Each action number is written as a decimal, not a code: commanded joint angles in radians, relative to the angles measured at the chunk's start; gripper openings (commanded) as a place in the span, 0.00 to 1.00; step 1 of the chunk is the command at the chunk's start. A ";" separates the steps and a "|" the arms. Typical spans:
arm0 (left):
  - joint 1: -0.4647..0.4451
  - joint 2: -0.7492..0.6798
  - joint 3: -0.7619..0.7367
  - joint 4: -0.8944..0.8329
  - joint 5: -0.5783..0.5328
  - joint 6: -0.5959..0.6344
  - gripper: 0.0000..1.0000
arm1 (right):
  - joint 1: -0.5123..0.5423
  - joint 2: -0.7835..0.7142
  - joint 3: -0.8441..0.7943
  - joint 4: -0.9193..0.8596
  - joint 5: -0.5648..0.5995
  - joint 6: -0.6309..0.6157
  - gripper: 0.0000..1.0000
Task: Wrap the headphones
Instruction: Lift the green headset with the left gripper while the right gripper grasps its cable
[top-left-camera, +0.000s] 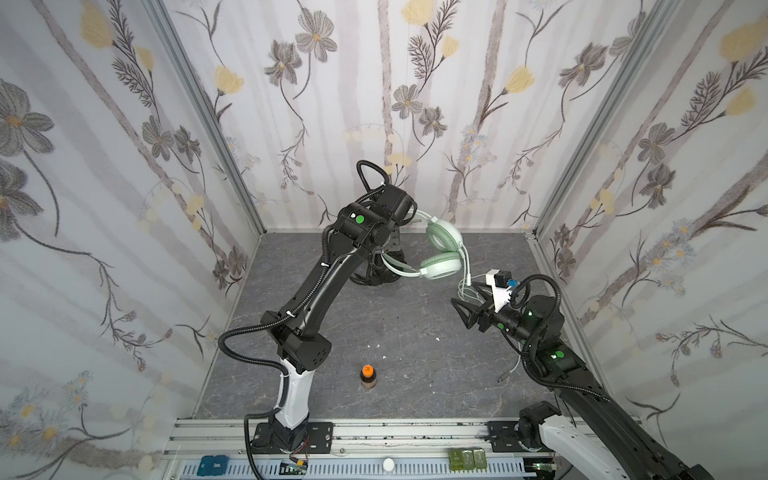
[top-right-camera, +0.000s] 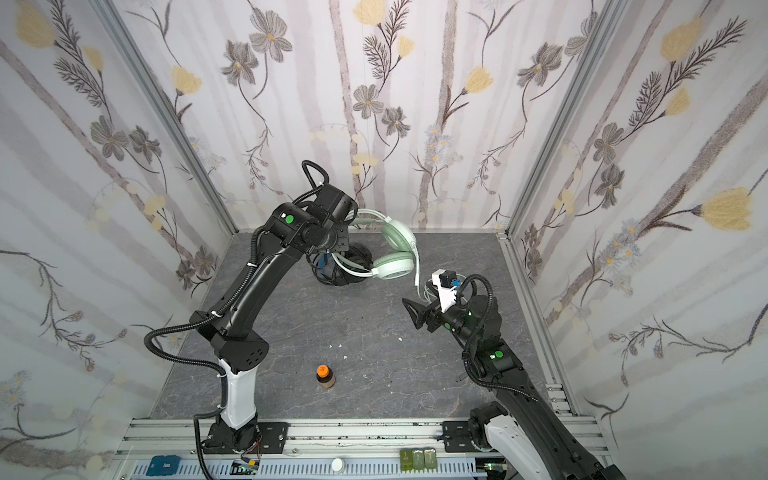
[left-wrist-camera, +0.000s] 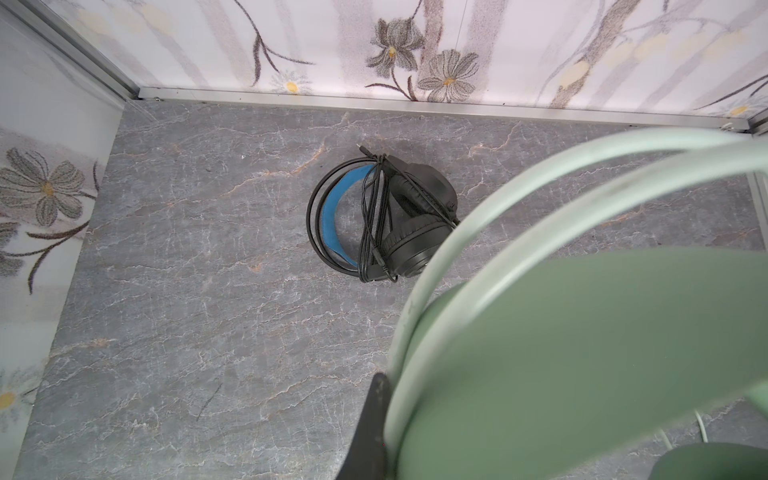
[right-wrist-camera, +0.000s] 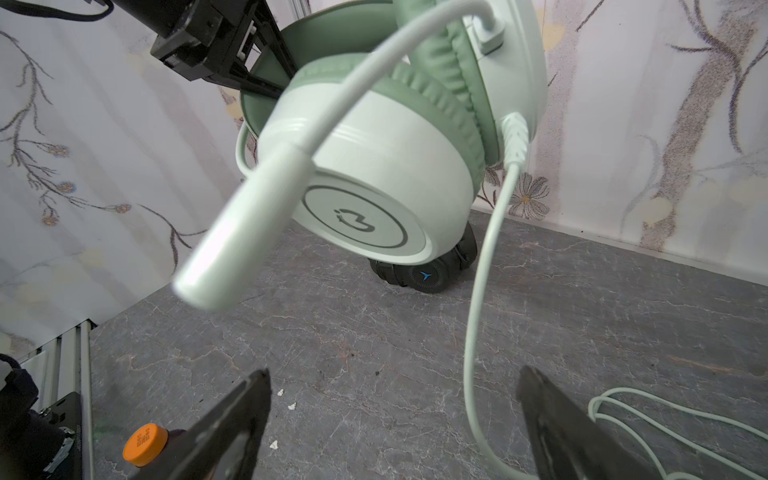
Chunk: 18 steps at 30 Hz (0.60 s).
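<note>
**Top views**
- Headsets, count: two, one mint green and one black.
- Mint green headset (top-left-camera: 442, 253) (top-right-camera: 395, 249): held up off the table (top-left-camera: 415, 374) at rear centre. Its headband runs in under the left arm's wrist and its ear cups point toward the right arm.
- Black headset (top-left-camera: 376, 276): lies on the table under the left wrist, near the rear wall, mostly hidden by the arm.
- Mint cable (top-left-camera: 468, 270): drops from the rear ear cup into loose loops on the table just beside the right gripper (top-left-camera: 467, 311) (top-right-camera: 415, 313).
- Right gripper: fingers spread wide, nothing pinched.
- Left gripper: hidden beneath its own wrist here.
- Containers, count: one bottle (top-left-camera: 368, 376) (top-right-camera: 325, 377). It stands upright at front centre with its orange cap on, well apart from both headsets. I cannot tell its contents.

**Left wrist view**
- Black headset (left-wrist-camera: 415, 224): flat on the table, blue inner band showing, black cable wound across the band and cups.
- Mint headband: fills the near side, with one black finger (left-wrist-camera: 370, 428) against it.

**Right wrist view**
- Left gripper (right-wrist-camera: 262, 75): pressed together on the mint headband, carrying the headset.
- Microphone boom (right-wrist-camera: 266, 199): one, sticking out from the ear cup.
- Mint cable (right-wrist-camera: 471, 332): hangs between the right gripper's (right-wrist-camera: 395, 372) spread fingers, not clamped.
- Bottle (right-wrist-camera: 145, 444): orange cap showing beside one finger.
</note>
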 joint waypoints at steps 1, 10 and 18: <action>0.005 -0.021 0.012 0.021 0.031 -0.037 0.00 | -0.002 0.032 0.005 0.133 -0.038 0.029 0.90; 0.007 -0.056 0.013 0.005 0.050 -0.038 0.00 | -0.005 0.026 0.004 0.153 -0.034 0.018 0.74; 0.009 -0.079 0.008 0.019 0.065 -0.015 0.00 | -0.004 -0.097 -0.011 0.032 0.000 -0.021 0.78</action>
